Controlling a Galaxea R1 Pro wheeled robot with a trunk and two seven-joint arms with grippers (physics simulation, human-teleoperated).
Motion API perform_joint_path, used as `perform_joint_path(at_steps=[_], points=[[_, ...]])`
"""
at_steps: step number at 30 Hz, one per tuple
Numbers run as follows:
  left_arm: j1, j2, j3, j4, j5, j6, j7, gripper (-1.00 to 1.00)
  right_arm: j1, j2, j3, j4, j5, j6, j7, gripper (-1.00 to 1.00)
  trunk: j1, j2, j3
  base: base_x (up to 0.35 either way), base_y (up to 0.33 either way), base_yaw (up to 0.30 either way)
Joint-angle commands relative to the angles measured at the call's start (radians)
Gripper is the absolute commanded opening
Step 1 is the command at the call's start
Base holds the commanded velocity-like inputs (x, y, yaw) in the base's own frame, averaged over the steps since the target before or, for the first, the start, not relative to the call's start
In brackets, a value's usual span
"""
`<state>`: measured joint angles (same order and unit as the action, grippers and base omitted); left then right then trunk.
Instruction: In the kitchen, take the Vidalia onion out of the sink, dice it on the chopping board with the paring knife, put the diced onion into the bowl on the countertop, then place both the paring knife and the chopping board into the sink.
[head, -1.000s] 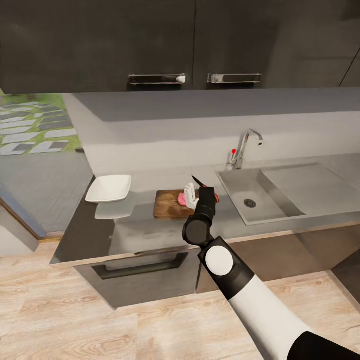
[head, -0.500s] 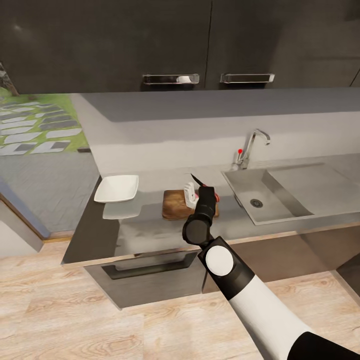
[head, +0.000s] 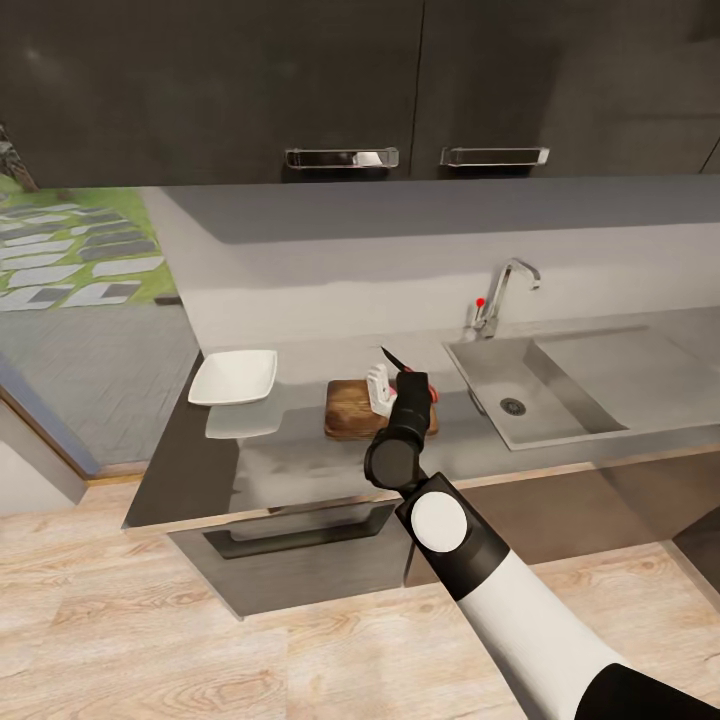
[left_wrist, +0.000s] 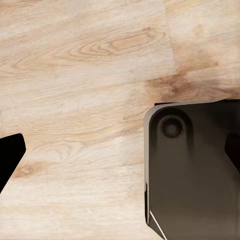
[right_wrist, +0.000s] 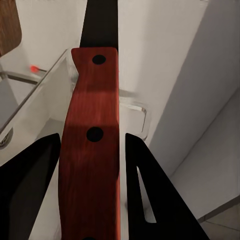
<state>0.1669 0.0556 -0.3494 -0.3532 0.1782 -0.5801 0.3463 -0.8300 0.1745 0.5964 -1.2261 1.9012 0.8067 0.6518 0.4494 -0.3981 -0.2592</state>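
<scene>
Glossy tabletop (head: 300, 470) likely slick under stiff chopping board (head: 350, 408), so best gripped at an edge; right end effector (head: 405, 385) over it clamped on light, rigid paring knife (right_wrist: 92, 150) by its handle; left end effector's state unclear.

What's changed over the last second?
The camera shifted, sliding the whole scene right in the head view. The pink Vidalia onion visible on the chopping board a second ago is hidden now. The right tool stays shut on the paring knife above the board; the bowl is unmoved.
</scene>
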Motion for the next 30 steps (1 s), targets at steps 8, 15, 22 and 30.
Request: perform_joint_path(at_steps=[8,15,22,30], points=[[0.0,0.001,-0.008,-0.003,0.008,-0.001,0.005,1.0,-0.001,0.0,0.002,0.002,0.012,0.002,0.011,-1.0,0.001,-0.002,-0.002,0.0,0.0,0.0],[0.0,0.001,-0.008,-0.003,0.007,-0.001,0.005,1.0,-0.001,0.0,0.003,0.002,0.012,0.002,0.012,-1.0,0.001,-0.002,-0.002,0.0,0.0,0.0],[0.0,0.001,-0.008,-0.003,0.007,-0.001,0.005,1.0,0.0,0.0,0.003,0.002,0.009,0.003,0.021,-1.0,0.001,-0.002,-0.002,0.0,0.0,0.0],[0.0,0.001,-0.008,-0.003,0.008,-0.001,0.005,1.0,0.0,0.0,0.003,0.001,0.01,0.006,0.02,-1.0,0.001,-0.002,-0.002,0.0,0.0,0.0]])
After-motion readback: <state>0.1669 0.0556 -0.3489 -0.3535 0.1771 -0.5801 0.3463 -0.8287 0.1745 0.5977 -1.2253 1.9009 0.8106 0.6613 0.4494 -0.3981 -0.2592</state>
